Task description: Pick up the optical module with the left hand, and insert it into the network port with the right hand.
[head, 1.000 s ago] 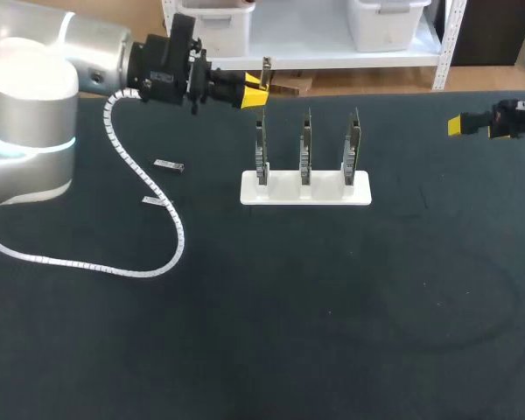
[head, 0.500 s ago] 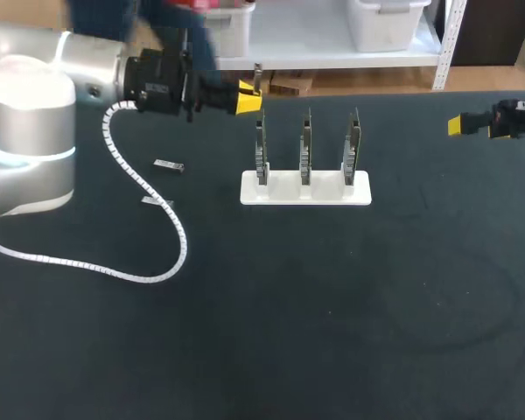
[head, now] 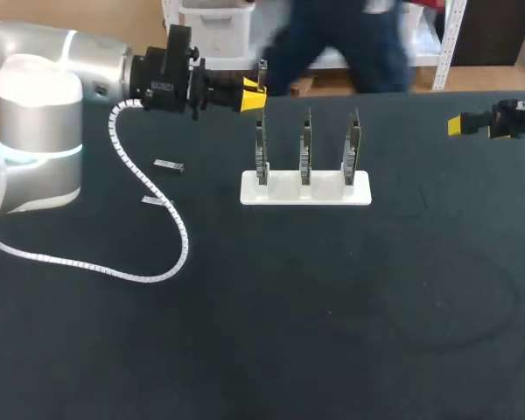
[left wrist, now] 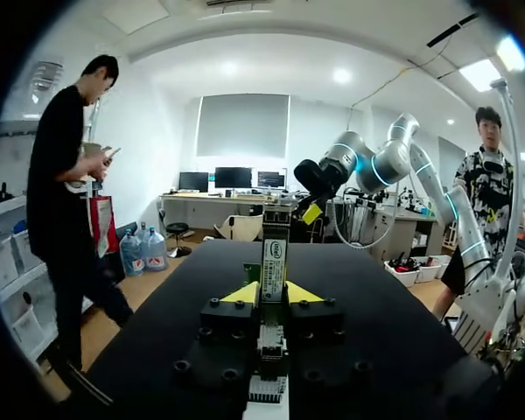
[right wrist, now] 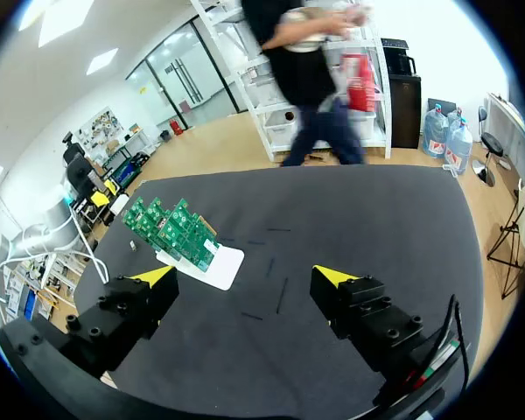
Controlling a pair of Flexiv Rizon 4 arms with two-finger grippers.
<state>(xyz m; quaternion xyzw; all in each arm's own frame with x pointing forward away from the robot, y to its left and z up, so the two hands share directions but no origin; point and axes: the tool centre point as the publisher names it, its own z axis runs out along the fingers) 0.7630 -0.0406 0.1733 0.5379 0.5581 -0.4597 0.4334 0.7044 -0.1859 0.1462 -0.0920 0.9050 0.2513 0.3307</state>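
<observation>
My left gripper (head: pixel 255 94) hangs above the table's far edge, left of the rack, shut on the optical module (head: pixel 264 73), which sticks up from its yellow tips. In the left wrist view the slim metal module (left wrist: pixel 273 262) with a white label stands upright between the yellow tips of the left gripper (left wrist: pixel 271 294). Three green circuit boards (head: pixel 305 145) stand upright in a white rack (head: pixel 282 191). My right gripper (head: pixel 456 125) hovers at the far right, well apart from the rack. Its fingers (right wrist: pixel 337 278) stand wide open and hold nothing, and the boards (right wrist: pixel 171 229) lie ahead of them.
Two more small modules (head: pixel 168 165) (head: pixel 153 201) lie on the dark cloth left of the rack. A white spiral cable (head: pixel 149 192) from my left arm loops across the left side of the table.
My left gripper with the module drew a little left and then came back right, ending close to where it was. The right arm has kept still.
</observation>
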